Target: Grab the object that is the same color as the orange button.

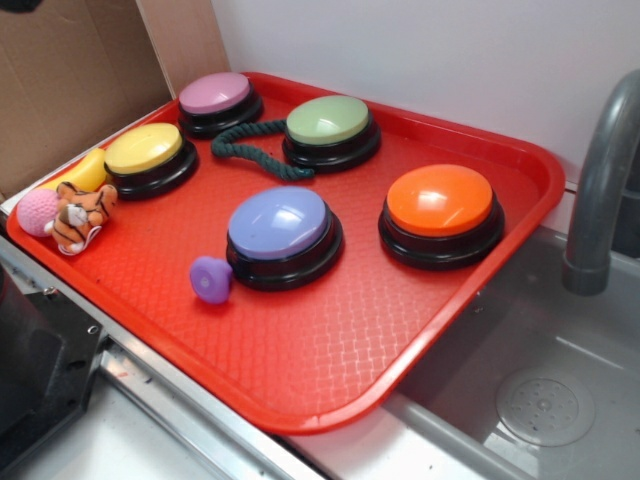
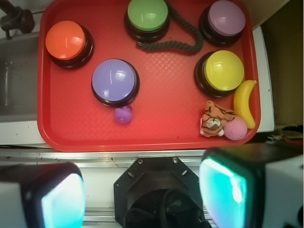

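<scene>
Red tray (image 1: 330,370) sits on the counter beside a steel sink (image 1: 540,400) w/ grey faucet (image 1: 600,180). On the tray, five dome buttons on black bases: orange button (image 1: 440,200) at the sink-side edge, blue-purple button (image 1: 278,222) near the middle, green button (image 1: 328,120) and pink button (image 1: 214,93) along the wall side, yellow button (image 1: 144,148) toward the cardboard side. Dark green rope (image 1: 250,150) curls betw. pink and green buttons, touching the green one's base. Gripper (image 2: 142,190) fills the bottom of the wrist view, off the tray, fingers (image 2: 223,185) spread wide apart, nothing betw. them. Yellow banana toy (image 1: 85,172) lies just beside the yellow button. Small plush tiger (image 1: 80,215) sits in the tray corner, touching a pink textured ball (image 1: 38,211), near the banana. Small purple knob-shaped toy (image 1: 211,279) rests against the blue-purple button's base.
</scene>
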Controlling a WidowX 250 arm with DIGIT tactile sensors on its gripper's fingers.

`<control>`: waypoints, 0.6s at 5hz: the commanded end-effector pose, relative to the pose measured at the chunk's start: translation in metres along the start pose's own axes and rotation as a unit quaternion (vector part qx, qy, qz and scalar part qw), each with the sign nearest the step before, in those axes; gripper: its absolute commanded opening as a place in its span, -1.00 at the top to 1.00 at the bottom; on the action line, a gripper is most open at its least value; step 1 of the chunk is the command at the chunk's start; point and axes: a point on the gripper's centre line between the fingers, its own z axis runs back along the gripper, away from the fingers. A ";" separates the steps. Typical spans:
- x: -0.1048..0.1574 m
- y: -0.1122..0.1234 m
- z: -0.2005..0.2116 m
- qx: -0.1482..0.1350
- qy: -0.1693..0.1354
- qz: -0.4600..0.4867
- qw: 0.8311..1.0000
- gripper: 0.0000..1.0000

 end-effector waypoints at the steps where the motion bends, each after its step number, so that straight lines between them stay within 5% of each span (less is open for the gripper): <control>1: 0.000 0.000 0.000 0.000 0.000 0.000 1.000 -1.00; 3: 0.010 0.038 -0.036 0.015 0.003 0.160 0.987 -1.00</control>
